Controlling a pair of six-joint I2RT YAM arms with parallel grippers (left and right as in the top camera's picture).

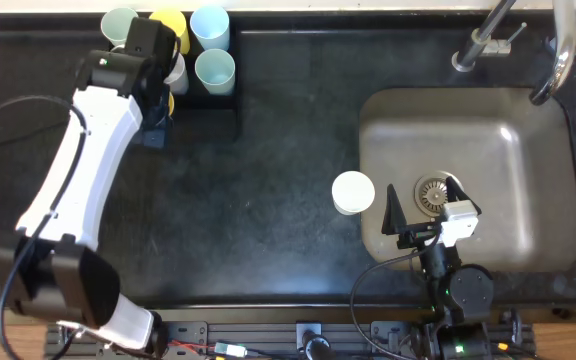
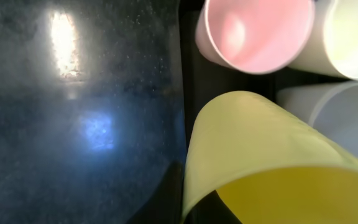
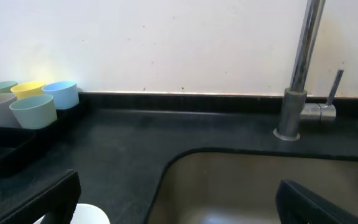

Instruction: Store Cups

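Left pincer is at far left over the left side of the black tray; it's closed on the tilted yellow cup. Tilted yellow cup sits right at its wrist cam, mouth toward the camera, above the tray's left edge. Upright in the tray beside it: pink cup and tray white cup. Farther along the tray: pale green cup, second yellow cup, light blue cup, aqua cup. Right pincer is spread wide, holding nothing, over the near-left part of the sink. Loose white cup stands on the worktop at the sink's left rim, just beside that pincer. Tap is at far right.
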